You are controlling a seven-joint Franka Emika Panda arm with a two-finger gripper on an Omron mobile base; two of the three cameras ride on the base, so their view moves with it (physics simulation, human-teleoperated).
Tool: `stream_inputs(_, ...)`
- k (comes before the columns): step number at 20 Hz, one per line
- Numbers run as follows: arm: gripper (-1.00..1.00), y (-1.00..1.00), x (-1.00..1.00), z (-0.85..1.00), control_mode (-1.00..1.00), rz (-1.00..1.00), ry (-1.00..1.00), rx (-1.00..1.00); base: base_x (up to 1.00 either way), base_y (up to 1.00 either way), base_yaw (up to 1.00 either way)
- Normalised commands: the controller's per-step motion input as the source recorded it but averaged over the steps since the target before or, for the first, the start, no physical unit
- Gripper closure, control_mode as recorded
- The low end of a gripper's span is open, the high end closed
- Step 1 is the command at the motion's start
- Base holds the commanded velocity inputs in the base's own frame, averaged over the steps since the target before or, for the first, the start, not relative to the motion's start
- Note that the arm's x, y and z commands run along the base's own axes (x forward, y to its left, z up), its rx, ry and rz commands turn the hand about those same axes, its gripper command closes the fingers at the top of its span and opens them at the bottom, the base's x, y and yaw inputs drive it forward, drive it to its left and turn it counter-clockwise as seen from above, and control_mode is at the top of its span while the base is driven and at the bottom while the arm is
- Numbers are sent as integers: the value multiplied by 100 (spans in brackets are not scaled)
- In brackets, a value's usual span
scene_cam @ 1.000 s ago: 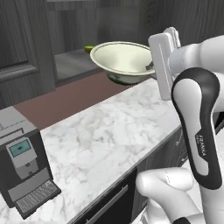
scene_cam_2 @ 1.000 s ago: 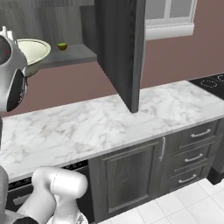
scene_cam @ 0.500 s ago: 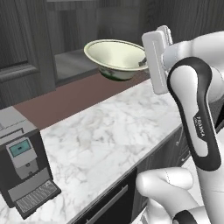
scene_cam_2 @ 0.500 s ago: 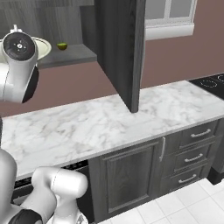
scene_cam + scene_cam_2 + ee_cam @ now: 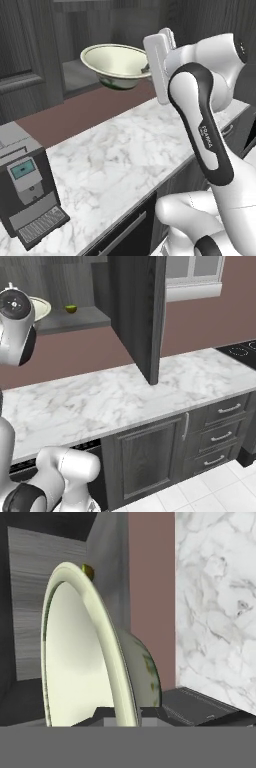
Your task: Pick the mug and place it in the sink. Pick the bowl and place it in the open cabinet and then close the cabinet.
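Clamping the bowl (image 5: 116,63) by its rim, the gripper (image 5: 126,714) holds it in the air at the mouth of the open cabinet (image 5: 137,311), above the marble counter (image 5: 125,155). A small green object (image 5: 71,308) sits on the cabinet shelf just beyond the bowl.

Bowl (image 5: 116,65): wide, shallow, cream-white inside, dark greenish underside and base; held in air, mouth up and slightly tilted, level with cabinet shelf, just in front of opening, rim partly over shelf edge.
Cabinet (image 5: 136,311): dark grey wood-grain wall unit, door swung wide open, edge-on, standing out over marble counter (image 5: 125,396).
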Motion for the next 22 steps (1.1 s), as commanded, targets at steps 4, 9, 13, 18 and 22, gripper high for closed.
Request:
stream_inputs(4,100,8,28,0,-100,0,0,1,0,0,0)
stream_inputs(9,100,0,33,0,-100,7,0,0,0,0,0)
stream_inputs(13,100,4,37,0,-100,4,0,0,0,0,0)
stream_inputs(18,100,7,38,0,-100,2,0,0,0,0,0)
stream_inputs(22,100,7,31,0,-100,2,0,0,0,0,0)
